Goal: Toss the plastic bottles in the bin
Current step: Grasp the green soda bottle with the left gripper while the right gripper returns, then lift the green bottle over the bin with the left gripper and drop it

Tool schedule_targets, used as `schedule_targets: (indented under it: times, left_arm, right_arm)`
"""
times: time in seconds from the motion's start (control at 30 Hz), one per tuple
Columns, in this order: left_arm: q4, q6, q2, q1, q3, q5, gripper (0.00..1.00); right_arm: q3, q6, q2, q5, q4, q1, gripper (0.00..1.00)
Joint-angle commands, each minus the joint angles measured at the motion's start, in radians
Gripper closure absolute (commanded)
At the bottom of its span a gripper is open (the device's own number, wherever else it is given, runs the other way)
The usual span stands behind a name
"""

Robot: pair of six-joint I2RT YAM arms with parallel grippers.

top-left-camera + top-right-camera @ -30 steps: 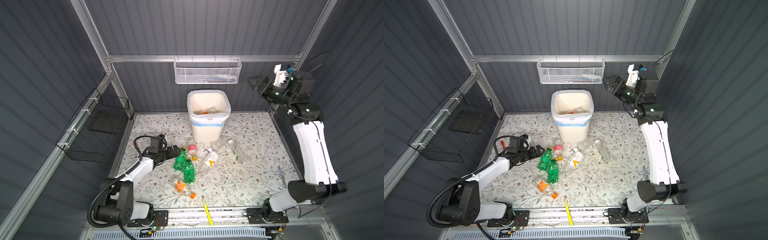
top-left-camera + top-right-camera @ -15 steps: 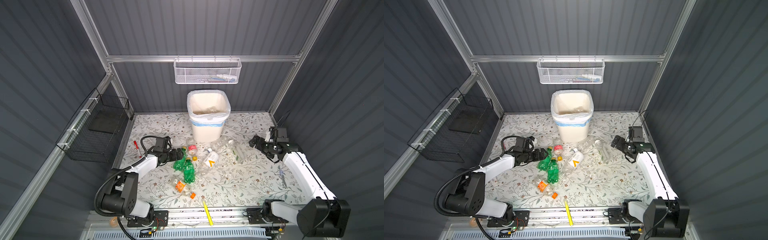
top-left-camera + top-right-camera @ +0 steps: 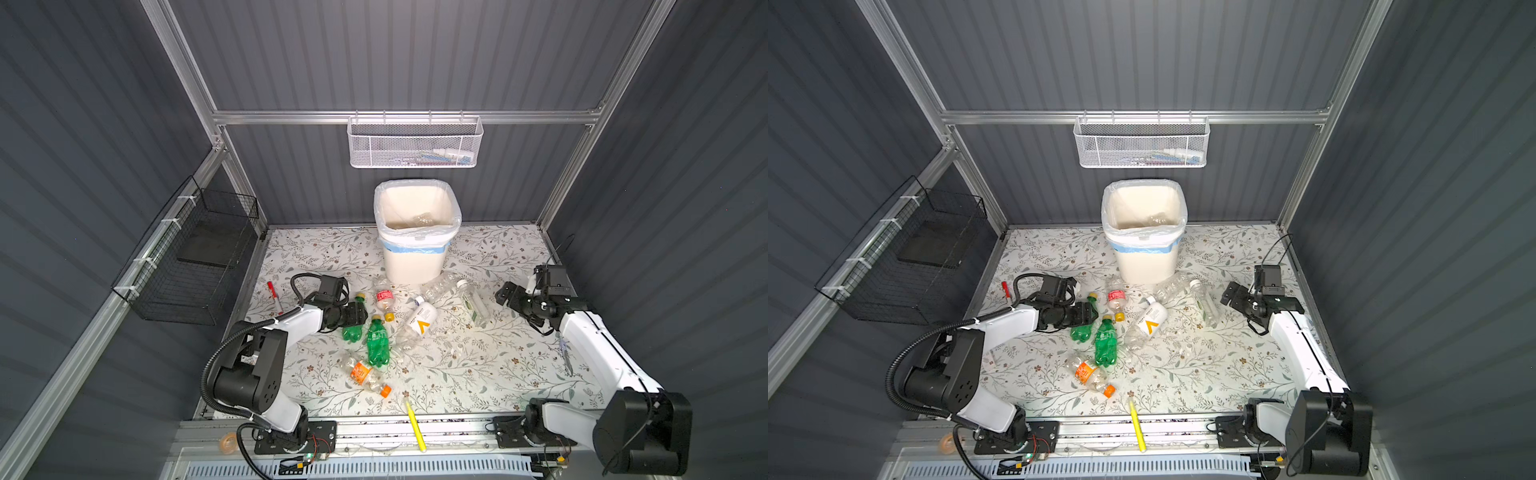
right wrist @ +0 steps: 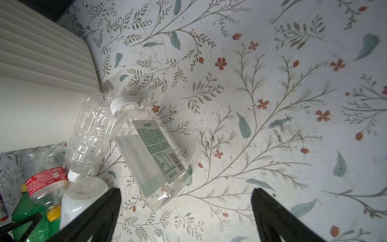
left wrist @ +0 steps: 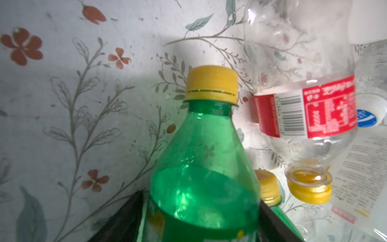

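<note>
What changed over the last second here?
The right claw dropped from high beside the bin to low beside the clear white-capped bottle, open. The left claw pushed forward around the nearest green bottle, jaws narrowing on it. Bin and other bottles stayed put.

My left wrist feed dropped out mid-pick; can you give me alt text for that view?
A green bottle with a yellow cap fills the foreground, lying between the two black fingers of the left gripper; whether they pinch it is unclear. Beside it lies a clear red-labelled bottle with a yellow cap, on the floral table cover.
</note>
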Motion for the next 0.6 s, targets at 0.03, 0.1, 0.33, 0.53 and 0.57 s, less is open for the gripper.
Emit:
schedule_targets:
  times: [0.03,0.1,0.33,0.53,0.57]
  left_arm:
    - [-0.009,-0.016,0.018,-0.007,0.014,-0.026,0.29]
    - [-0.012,-0.014,0.018,-0.007,0.011,-0.037,0.33]
    - [-0.044,-0.033,-0.053,-0.007,0.026,-0.081,0.43]
    - [-0.137,-0.022,-0.133,-0.005,0.447,-0.081,0.44]
    - [-0.138,-0.023,-0.113,-0.008,0.567,-0.036,0.44]
  right_arm:
    - [-0.036,0.016,0.025,-0.036,0.061,-0.004,0.01]
    - [-0.043,0.02,0.034,-0.042,0.072,-0.006,0.01]
    - [-0.052,0.023,0.046,-0.06,0.08,-0.006,0.01]
    - [-0.063,0.041,0.044,-0.095,0.092,-0.006,0.01]
    - [-0.061,0.044,0.045,-0.101,0.091,-0.006,0.01]
